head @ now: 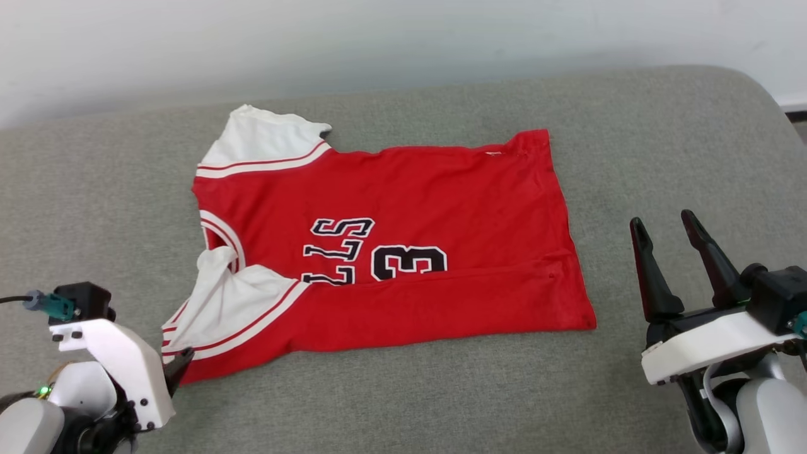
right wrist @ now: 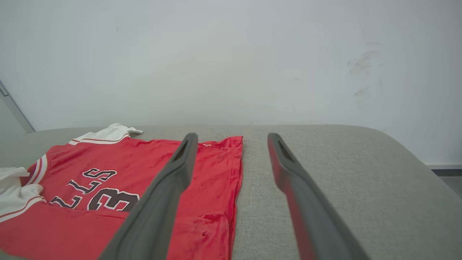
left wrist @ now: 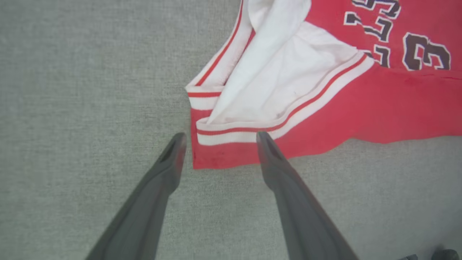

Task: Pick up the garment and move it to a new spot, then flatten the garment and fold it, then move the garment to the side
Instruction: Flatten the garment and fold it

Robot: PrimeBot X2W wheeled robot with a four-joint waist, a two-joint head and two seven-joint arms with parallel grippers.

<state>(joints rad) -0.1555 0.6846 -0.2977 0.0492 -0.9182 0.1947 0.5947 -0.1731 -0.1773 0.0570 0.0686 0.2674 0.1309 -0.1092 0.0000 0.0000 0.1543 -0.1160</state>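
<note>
The garment (head: 410, 189) lies flat on the grey padded surface (head: 630, 113), collar to the left. It is red with white striped sleeves and black lettering, and its near long edge is folded up over the lower part of the lettering. My left gripper (left wrist: 220, 139) is open, its two fingers well above the garment's (left wrist: 361, 108) near left corner and gripping nothing. In the head view one left fingertip (head: 181, 364) shows at that corner. My right gripper (head: 662, 219) stands open and empty to the right of the garment's hem (right wrist: 236, 162).
A pale wall (head: 403, 38) runs behind the grey surface. The surface's rounded right end (head: 775, 107) drops off toward the floor. Bare grey cushion lies in front of the garment and on both sides of it.
</note>
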